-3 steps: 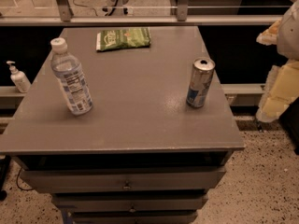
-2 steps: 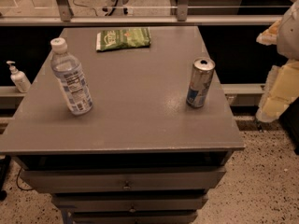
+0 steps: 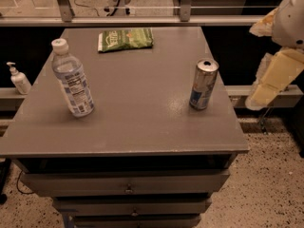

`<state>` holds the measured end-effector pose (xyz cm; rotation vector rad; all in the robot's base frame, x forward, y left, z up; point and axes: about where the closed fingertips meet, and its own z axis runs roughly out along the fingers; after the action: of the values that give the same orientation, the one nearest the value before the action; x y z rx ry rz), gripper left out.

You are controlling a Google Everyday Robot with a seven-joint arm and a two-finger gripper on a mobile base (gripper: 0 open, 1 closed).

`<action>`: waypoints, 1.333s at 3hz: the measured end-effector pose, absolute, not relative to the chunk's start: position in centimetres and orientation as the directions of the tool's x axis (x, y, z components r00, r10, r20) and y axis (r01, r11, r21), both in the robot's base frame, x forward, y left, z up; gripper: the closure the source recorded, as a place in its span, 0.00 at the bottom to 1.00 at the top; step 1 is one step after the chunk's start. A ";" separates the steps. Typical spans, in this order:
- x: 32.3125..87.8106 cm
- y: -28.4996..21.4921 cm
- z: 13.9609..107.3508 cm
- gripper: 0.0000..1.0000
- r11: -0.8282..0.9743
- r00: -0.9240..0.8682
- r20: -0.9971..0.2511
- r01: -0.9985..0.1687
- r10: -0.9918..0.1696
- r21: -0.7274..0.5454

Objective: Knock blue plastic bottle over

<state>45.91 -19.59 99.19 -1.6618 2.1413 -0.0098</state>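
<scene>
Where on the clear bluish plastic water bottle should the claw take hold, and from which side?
Grip the clear bluish plastic water bottle at its labelled middle, where the upright body is straight and wider than the neck. Likely come from the right: the claw hangs right of the grey table.

A white robot arm (image 3: pixel 290 14) enters at the upper right edge of the view, out beyond the right side of the grey table (image 3: pixel 142 122). Its rounded white housing sits above tabletop height, off the table's far right corner. The cream-coloured gripper (image 3: pixel 273 77) hangs below that housing, slanting down and inward toward the table's right edge. It is held in the air, apart from the table.
</scene>
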 end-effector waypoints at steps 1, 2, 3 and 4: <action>46.9 -14.0 101.2 0.00 0.245 -0.105 -0.456 -0.934 -0.884 -0.260; 46.6 -6.9 103.4 0.00 0.206 -0.021 -0.597 -0.948 -0.802 -0.243; 46.6 -7.1 103.3 0.00 0.207 -0.022 -0.594 -0.947 -0.804 -0.245; 47.0 -6.6 102.6 0.00 0.217 -0.020 -0.651 -0.950 -0.759 -0.224</action>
<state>46.98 -6.56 102.65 -1.5858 1.8198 0.3615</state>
